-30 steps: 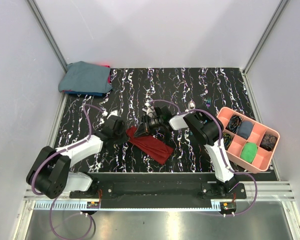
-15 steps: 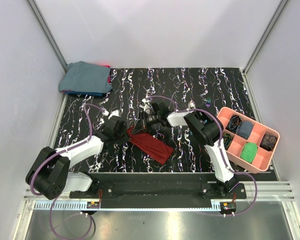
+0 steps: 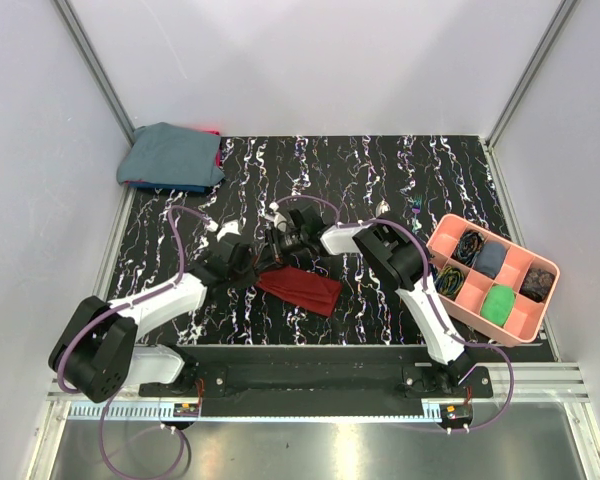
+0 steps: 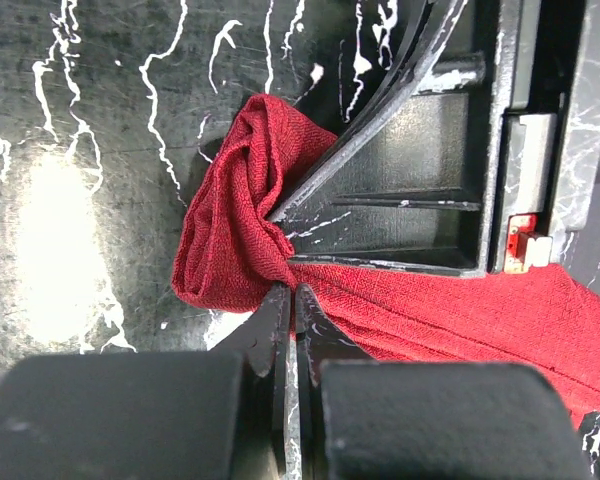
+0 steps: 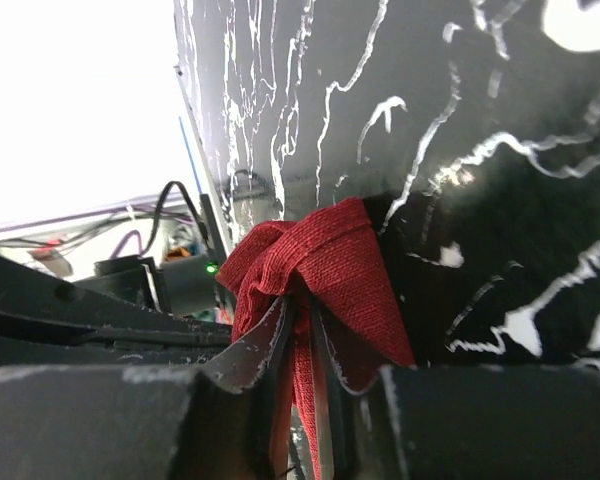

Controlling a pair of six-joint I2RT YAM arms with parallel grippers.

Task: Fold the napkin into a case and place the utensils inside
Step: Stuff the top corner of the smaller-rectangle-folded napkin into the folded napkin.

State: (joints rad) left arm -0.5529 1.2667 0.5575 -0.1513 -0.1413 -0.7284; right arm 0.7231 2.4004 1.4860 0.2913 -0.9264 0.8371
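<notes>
**A:** Red cloth, thin and limp. That's your napkin (image 3: 302, 290). It lies as a folded strip on the bench (image 3: 400, 170), about mid-way between the two arms, and both of them have hold of its left end.

**B:** How are the claws standing?

**A:** Your left claw (image 4: 286, 305) is pinched tight, with the cloth's edge caught right at the tips. Your right claw (image 5: 300, 325) is narrow too, with a ridge of red cloth running up between its fingers. So each one holds the napkin, and the two sit close together at the same end.

**B:** How will it handle?

**A:** I'd say it's light and has no stiffness at all. It will sag and drag wherever you don't support it, and the weave looks grippy rather than slick. The left wrist view shows it humped and twisted beside your tips, so the layers shift easily.

**B:** Where should I take hold?

**A:** Take it at an edge or corner and catch every layer in one pinch. If you grab only the top layer, the fold will likely open. Keep the cloth low over the bench and lay it down flat. It won't break, but I can't tell from here how many layers each claw has.
</notes>
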